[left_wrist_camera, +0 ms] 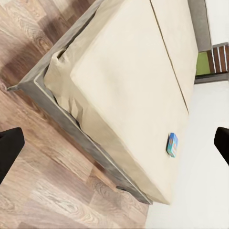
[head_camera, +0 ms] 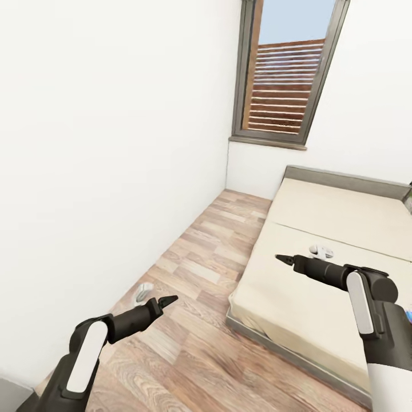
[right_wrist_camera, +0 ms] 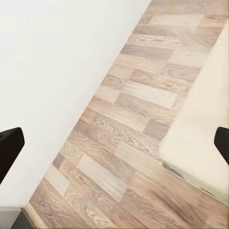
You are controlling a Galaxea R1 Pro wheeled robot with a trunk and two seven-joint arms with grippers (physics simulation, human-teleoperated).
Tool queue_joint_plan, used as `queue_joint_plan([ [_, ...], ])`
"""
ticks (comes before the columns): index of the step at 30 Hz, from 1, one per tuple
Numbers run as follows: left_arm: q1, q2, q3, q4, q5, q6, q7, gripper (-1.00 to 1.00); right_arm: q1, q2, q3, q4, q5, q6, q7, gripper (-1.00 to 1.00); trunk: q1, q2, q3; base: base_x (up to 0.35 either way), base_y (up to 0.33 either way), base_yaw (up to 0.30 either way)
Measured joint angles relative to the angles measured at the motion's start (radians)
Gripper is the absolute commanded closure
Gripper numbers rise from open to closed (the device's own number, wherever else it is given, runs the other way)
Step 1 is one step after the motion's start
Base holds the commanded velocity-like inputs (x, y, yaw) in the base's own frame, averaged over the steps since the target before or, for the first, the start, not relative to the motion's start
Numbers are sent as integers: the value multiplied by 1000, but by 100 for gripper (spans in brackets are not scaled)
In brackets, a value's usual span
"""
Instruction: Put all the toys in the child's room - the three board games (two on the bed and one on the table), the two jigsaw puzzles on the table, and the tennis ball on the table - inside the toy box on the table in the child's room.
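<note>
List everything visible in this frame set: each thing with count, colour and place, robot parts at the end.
bed: one, beige mattress on a grey frame, along the right-hand wall, under the right arm
board game: one, blue box, on the bed near the wall, seen in the left wrist view
window: one, grey frame, brown slatted fence and sky behind, in the far wall
floor: wood planks, between left wall and bed
left gripper: black, with a grey-white piece at the wrist, over the floor, holding nothing
right gripper: black, with a white piece at the wrist, over the bed, holding nothing
</note>
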Motion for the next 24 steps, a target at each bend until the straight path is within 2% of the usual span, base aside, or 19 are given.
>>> queue_joint_plan([
  [24,-4,-1,0,15,-1,-1,2,-100,3,3,1,0,3,0,0,-100,92,-168,-43,0,0,-184],
])
